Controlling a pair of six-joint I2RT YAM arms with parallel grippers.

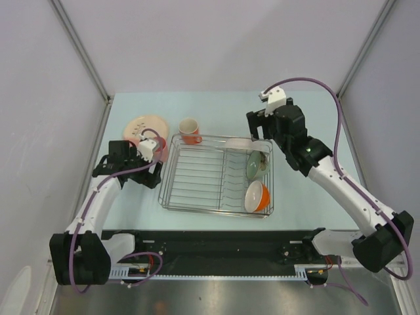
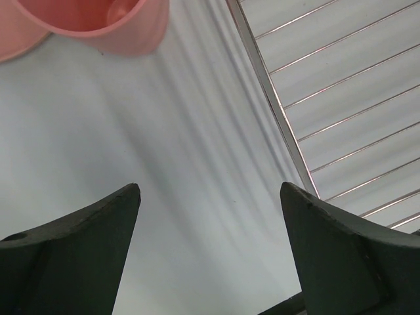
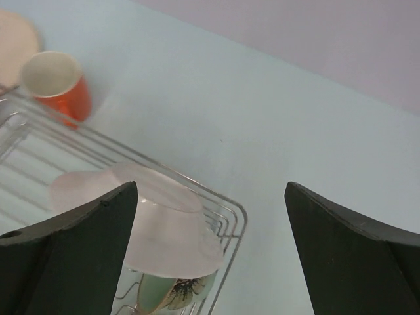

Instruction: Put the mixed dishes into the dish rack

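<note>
Dish rack (image 1: 172, 172): chrome wire basket at the table's centre, upright dividers in its right half.
Pale green bowl (image 1: 256, 164): on edge among the dividers, far right part of the rack.
Orange white-lined bowl (image 1: 256, 196): on edge, near right corner.
White dish (image 1: 252, 146): at the far right corner.
Orange mug (image 1: 189, 130): on the table, just beyond the far left corner.
Leaf-motif plate (image 1: 140, 125): flat, far left.
Pink cup (image 1: 163, 149): beside the plate, partly hidden by the left gripper (image 1: 159, 161).
Right gripper (image 1: 260, 134): above the white dish.

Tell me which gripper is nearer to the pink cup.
Left. The left gripper is just short of the pink cup, beside the dish rack; the right gripper is over the rack's far right corner, far from it.
</note>
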